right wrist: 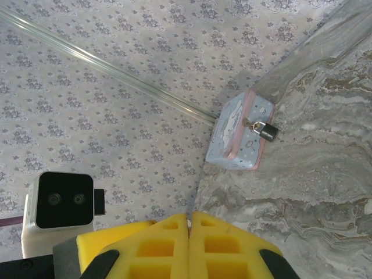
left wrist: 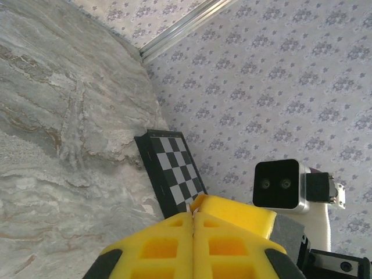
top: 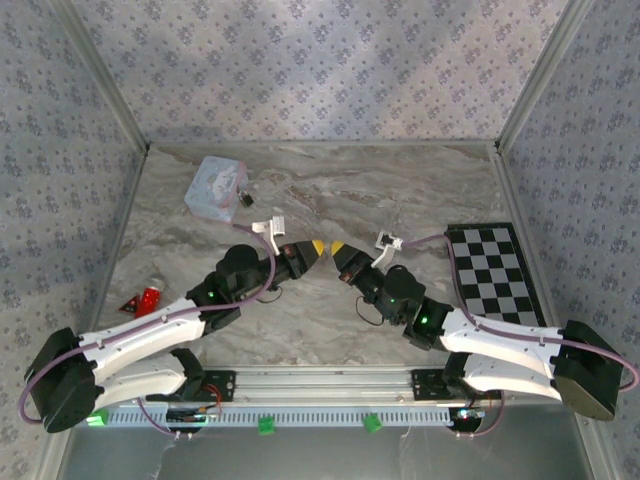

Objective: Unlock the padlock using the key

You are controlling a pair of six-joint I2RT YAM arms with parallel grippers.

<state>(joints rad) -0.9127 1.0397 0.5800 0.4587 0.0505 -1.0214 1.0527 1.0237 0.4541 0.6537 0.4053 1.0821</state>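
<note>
The padlock hangs on the clasp of a light blue tin box at the back left of the table. My two grippers meet tip to tip at mid-table. My left gripper is shut, with a thin silver bit of the key pinched at its tips. Facing it, the right gripper is also shut, and a sliver of the key shows between its pads. Most of the key is hidden by the yellow fingers.
A black-and-white checkered board lies at the right side of the table. A small red object sits near the left edge. Patterned walls enclose the table on three sides.
</note>
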